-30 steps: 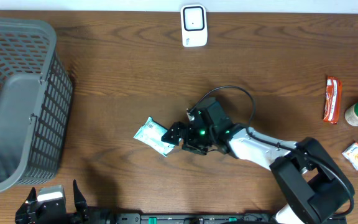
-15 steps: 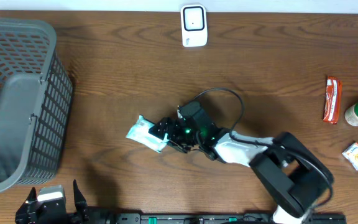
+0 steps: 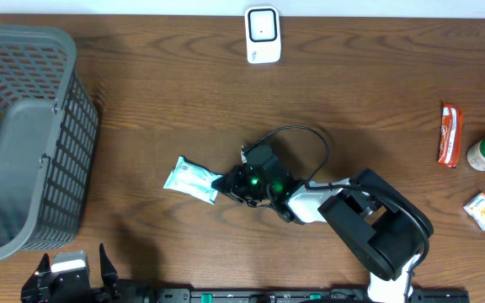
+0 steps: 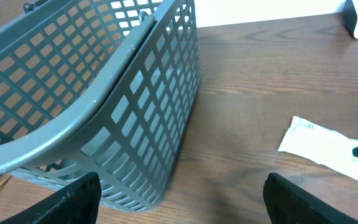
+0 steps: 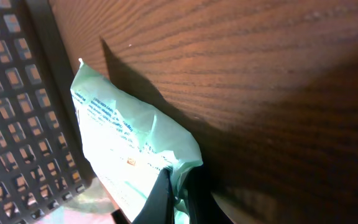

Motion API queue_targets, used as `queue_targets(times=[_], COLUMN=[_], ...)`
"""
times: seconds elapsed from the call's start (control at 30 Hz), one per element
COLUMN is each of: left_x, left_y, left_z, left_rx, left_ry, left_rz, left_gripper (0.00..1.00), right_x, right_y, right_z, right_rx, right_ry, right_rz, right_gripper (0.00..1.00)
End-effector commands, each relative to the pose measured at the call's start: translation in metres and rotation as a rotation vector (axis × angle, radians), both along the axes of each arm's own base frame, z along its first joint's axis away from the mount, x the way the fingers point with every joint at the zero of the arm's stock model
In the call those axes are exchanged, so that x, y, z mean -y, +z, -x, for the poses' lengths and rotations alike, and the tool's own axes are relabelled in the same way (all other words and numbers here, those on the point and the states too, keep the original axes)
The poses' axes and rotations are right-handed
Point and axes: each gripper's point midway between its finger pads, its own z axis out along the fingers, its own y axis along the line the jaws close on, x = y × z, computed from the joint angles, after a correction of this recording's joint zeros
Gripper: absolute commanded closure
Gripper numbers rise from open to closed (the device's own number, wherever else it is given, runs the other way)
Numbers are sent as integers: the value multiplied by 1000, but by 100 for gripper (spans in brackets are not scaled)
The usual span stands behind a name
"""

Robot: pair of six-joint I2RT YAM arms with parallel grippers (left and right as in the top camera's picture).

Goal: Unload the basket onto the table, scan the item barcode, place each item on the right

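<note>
Tightly, the right gripper (image 3: 225, 180) pinches one edge of the packet (image 3: 189, 178).

Soft even light — dim right-wrist close-up, dark shadow beside packet (image 5: 124, 142)

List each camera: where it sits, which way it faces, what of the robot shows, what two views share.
Overhead: above the table, facing straight down; the right arm and right hand, shut on the packet.
Left wrist: high over the table, facing the basket; fingers of the open left hand at bottom corners.
Right wrist: at tabletop level, facing packet and basket; its fingertips pinch the packet.
Shared by all: packet, basket.
</note>
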Motion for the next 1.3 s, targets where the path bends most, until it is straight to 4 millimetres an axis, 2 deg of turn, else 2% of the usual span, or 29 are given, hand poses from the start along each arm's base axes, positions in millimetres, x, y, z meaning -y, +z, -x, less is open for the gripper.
queue_targets(times=[0.0, 0.2, 0.3, 0.47, 0.57, 0.63, 0.67, 0.7, 0.73, 0.77, 0.83, 0.93, 0.97, 1.2, 1.27], left_x=[2, 2, 2, 2, 2, 2, 2, 2, 2, 2, 2, 2, 2, 2, 2], left_y=[1, 1, 1, 1, 1, 1, 1, 1, 1, 1, 1, 1, 1, 1, 1], left_z=[1, 1, 1, 1, 1, 1, 1, 1, 1, 1, 1, 1, 1, 1, 1], left_rx=[9, 9, 9, 9, 9, 9, 9, 9, 9, 9, 9, 9, 9, 9, 9], left_ry=[-9, -9, -9, -9, -9, -9, -9, -9, -9, -9, -9, -9, -9, -9, -9], left_rz=[4, 3, 4, 3, 3, 4, 3, 3, 4, 4, 4, 4, 4, 4, 3], left_gripper=[16, 16, 16, 16, 16, 16, 16, 16, 16, 16, 16, 16, 16, 16, 16], right_x=[31, 32, 52, 88, 94, 96, 98, 100, 102, 105, 111, 120, 121, 119, 114], right_y=[-25, 61, 77, 72, 70, 66, 63, 59, 56, 52, 43, 32, 29, 9, 6], right_z=[-7, -5, 1, 18, 20, 23, 25, 27, 30, 32, 38, 48, 51, 85, 87], right_rx=[92, 283, 274, 246, 281, 265, 249, 229, 209, 187, 120, 24, 1, -174, -180], right_ry=[-24, 45, 7, 4, 43, 51, 51, 51, 49, 46, 17, -33, -46, -157, -184], right_rz=[154, 128, 193, 361, 404, 419, 428, 438, 449, 460, 484, 515, 517, 497, 462], right_gripper=[99, 99, 99, 99, 99, 94, 87, 69, 47, 34, 26, 4, 1, 1, 1])
